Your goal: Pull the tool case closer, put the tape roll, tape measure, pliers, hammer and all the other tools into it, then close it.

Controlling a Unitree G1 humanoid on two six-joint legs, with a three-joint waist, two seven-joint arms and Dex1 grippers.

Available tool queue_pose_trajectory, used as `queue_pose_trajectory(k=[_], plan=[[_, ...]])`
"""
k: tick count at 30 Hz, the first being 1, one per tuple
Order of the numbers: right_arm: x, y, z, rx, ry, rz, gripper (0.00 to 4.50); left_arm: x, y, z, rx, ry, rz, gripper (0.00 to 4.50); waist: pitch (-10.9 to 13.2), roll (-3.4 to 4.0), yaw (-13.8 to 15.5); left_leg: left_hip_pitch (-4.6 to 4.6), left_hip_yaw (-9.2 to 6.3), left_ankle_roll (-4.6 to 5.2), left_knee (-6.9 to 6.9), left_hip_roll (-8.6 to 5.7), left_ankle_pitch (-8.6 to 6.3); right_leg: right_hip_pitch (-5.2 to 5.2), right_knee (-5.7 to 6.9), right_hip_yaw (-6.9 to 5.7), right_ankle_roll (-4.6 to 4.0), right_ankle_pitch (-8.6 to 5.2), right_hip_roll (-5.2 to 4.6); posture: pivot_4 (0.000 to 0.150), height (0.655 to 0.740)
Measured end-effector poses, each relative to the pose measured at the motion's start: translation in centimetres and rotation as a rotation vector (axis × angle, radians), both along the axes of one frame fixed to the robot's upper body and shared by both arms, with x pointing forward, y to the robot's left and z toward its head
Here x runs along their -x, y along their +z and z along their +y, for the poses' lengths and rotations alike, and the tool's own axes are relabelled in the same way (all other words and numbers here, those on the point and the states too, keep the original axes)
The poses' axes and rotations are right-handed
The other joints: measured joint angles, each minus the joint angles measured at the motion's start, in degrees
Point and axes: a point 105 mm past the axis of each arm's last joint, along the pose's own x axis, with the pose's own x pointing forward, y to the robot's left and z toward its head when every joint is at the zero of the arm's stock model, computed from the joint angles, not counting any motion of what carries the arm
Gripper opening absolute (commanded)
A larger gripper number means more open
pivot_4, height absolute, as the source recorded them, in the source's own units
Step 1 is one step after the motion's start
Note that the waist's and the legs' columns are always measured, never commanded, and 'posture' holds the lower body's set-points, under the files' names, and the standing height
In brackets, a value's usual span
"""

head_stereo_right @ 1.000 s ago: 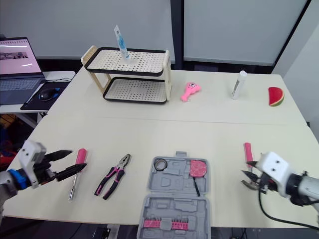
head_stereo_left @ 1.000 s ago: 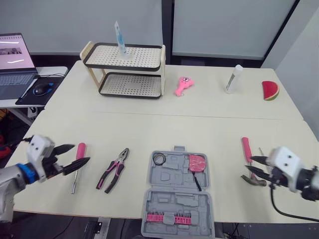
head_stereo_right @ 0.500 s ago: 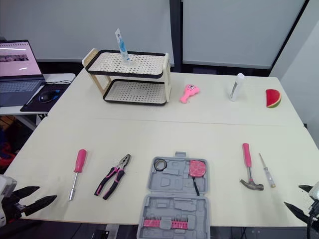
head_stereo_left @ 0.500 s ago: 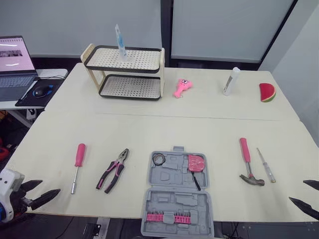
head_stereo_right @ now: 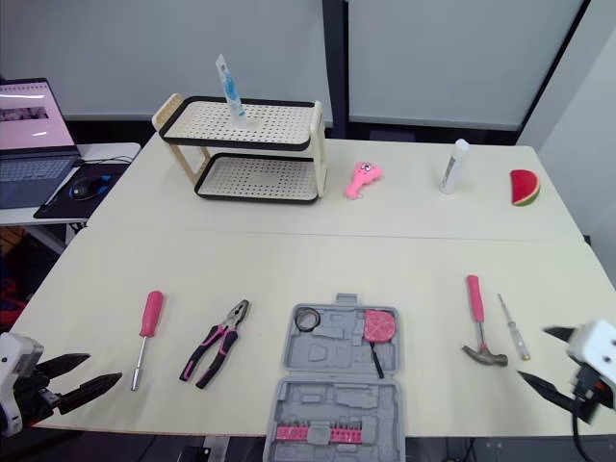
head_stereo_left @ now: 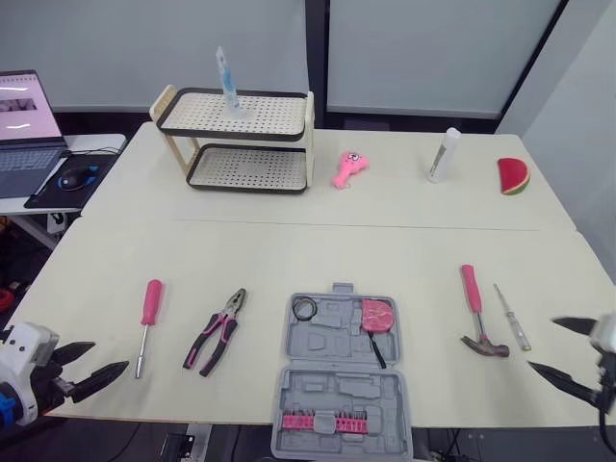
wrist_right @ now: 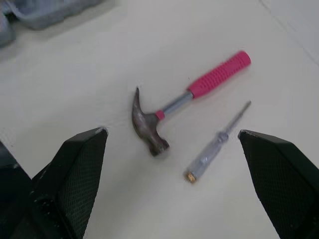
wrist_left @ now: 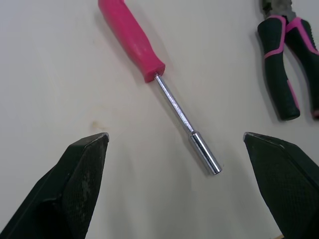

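your tool case (head_stereo_left: 339,397) lies open at the worktop's (head_stereo_left: 289,255) near edge, tape roll (head_stereo_left: 306,308) and tape measure (head_stereo_left: 377,314) in it; your left end effector (head_stereo_left: 109,355) hangs released facing the pink driver (head_stereo_left: 150,302), the right end effector (head_stereo_left: 544,344) released facing the hammer (head_stereo_left: 474,306), likely each side's next pick.

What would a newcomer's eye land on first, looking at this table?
The open grey tool case sits mid-front on the table, with a tape roll and a pink tape measure inside. Pink-handled tools flank it: screwdriver and pliers on its left, hammer and slim tester on its right. The left gripper and right gripper hover open at the near corners.
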Motion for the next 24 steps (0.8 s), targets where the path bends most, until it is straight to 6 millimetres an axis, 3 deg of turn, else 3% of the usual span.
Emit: queue_pose_trajectory(k=[6, 12, 17, 24], plan=[[-1.9, 3.2, 8.2, -0.109, 0.319, -0.019, 4.48, 0.9, 0.3, -1.6, 0.035, 0.011, -0.004, 4.50, 0.13, -0.16, -0.28, -0.19, -0.10, -0.01, -0.01, -0.03, -0.01, -0.11, -0.08, -0.07, 0.10, 0.33, -0.04, 0.150, 0.7350], [-2.7, 4.9, 13.5, -0.203, 0.505, -0.003, 4.48, 1.5, 0.6, -5.7, 0.112, -0.008, -0.035, 4.50, 0.14, -0.17, 0.26, -0.71, -0.26, -0.02, 0.08, -0.15, -0.01, -0.49, -0.11, -0.26, 0.18, 0.41, -0.16, 0.150, 0.7350], [-2.7, 4.6, 15.0, -0.218, 0.551, 0.058, 4.48, 0.3, 1.1, -8.6, 0.144, 0.015, -0.106, 4.50, 0.16, -0.12, 1.07, -0.75, -0.35, -0.02, 0.09, -0.20, -0.01, -0.46, -0.11, -0.36, 0.18, 0.40, -0.18, 0.150, 0.7350], [-2.7, 3.9, 15.5, -0.208, 0.560, 0.091, 4.48, -4.0, -0.2, -13.4, 0.199, 0.064, -0.161, 4.50, 0.15, -0.13, 0.87, -0.70, -0.41, -0.01, 0.18, -0.20, 0.01, -0.40, -0.09, -0.36, 0.20, 0.43, -0.11, 0.150, 0.7350]])
